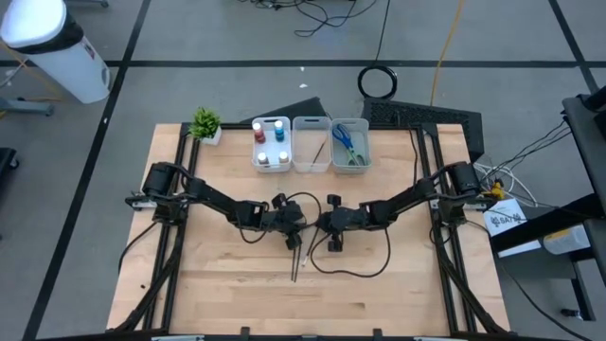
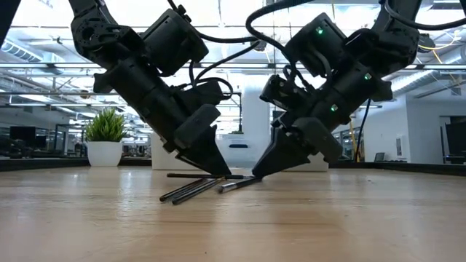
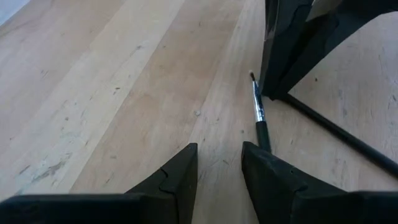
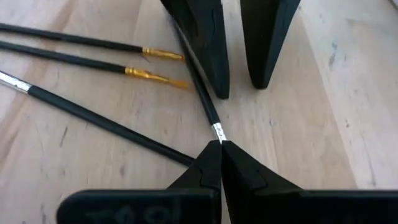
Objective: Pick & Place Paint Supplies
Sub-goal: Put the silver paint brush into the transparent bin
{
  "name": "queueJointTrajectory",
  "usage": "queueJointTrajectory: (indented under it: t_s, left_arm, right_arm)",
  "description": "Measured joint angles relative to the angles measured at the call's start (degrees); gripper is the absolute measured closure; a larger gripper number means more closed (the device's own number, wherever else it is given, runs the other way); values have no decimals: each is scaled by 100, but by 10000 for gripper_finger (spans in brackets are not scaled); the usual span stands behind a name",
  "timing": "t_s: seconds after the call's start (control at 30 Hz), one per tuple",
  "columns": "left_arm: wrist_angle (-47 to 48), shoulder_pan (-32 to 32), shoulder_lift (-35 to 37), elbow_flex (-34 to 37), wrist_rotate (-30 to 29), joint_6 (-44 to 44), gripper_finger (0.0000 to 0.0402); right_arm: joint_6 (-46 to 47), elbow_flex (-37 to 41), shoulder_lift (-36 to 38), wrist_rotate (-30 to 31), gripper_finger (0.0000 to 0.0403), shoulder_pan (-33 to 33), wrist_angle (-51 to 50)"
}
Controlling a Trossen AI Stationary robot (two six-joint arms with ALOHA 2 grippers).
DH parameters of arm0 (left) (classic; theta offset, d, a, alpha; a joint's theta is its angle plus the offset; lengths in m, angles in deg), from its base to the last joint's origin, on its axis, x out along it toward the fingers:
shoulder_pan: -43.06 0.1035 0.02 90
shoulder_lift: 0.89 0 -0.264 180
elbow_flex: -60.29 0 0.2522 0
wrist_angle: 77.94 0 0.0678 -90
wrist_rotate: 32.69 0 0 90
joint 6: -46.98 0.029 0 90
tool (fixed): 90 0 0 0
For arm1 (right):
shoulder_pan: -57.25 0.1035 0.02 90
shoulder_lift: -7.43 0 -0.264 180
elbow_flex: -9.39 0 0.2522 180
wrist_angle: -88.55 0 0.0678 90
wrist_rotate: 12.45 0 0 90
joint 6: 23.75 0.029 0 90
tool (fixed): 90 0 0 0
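Several thin dark brushes [image 1: 295, 262] lie flat on the wooden table at its middle; in the right wrist view two of them have gold ferrules [image 4: 152, 65]. One brush with a silver ferrule [image 4: 205, 99] lies between my two grippers. My left gripper [image 3: 219, 163] stands open at the table, slanting down from the left, one finger over that brush's handle. My right gripper [image 4: 219, 146] is shut, slanting down from the right, with its tips at that brush's ferrule. Red and blue paint bottles [image 1: 270, 142] and scissors [image 1: 347, 142] sit in bins at the back. My left gripper has one finger [image 3: 267, 168] standing over the handle [image 3: 262, 130] of the silver-ferruled brush, and nothing lies between its fingers; I cannot tell whether that finger touches the brush. My right gripper sets its shut fingertips [image 4: 211, 158] down at the brush's silver ferrule [image 4: 217, 132], slanting from the table's right. The brush lies flat on the table. I cannot tell whether its tip is caught between the fingers.
Three whitish bins [image 1: 311, 156] stand in a row at the table's far edge; the middle one holds a brush. A small potted plant [image 1: 204, 124] stands at the far left corner. Cables [image 1: 365, 270] loop over the table near the right arm.
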Motion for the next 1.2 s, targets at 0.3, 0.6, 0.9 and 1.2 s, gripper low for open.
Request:
queueJointTrajectory:
  t_s: [0.3,0.6,0.9,1.2]
  left_arm:
    - [-7,0,-1,0,-16,0,266]
    - [-10,2,-1,2,-5,59,266]
    - [-76,4,-1,7,-3,105,266]
    - [-90,4,-1,9,-9,114,266]
  right_arm:
    - [266,-5,11,-17,403,-112,-329]
    - [151,-2,120,60,403,-84,274]
    - [166,11,0,196,403,-270,-74]
    - [303,-2,31,-336,403,-314,-257]
